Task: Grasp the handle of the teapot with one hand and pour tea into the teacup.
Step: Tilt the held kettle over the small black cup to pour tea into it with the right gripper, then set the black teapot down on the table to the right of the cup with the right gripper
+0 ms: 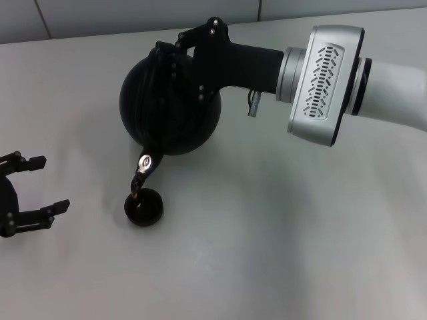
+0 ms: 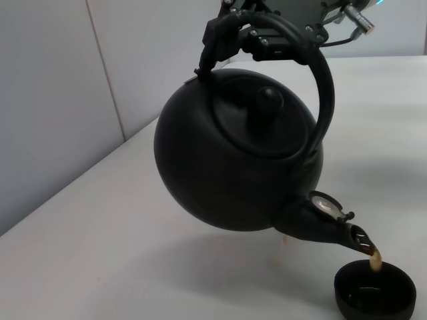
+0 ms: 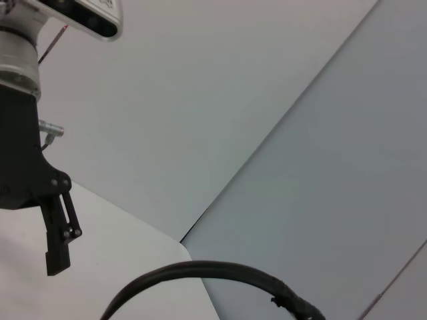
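Observation:
The round matte-black teapot (image 1: 170,107) hangs tilted above the table, its stubby spout (image 1: 142,172) pointing down at the small dark teacup (image 1: 144,208). My right gripper (image 1: 180,60) comes in from the right and is shut on the arched black handle (image 2: 320,87) over the lid. In the left wrist view a thin brown stream of tea (image 2: 375,261) falls from the spout (image 2: 327,230) into the teacup (image 2: 375,293), which stands upright on the table. My left gripper (image 1: 55,183) rests open at the table's left edge, apart from the cup.
The white table (image 1: 300,233) stretches bare to the right and front of the cup. A pale wall (image 2: 53,100) runs along the table's far side. The right forearm (image 1: 327,83) spans the upper right of the head view.

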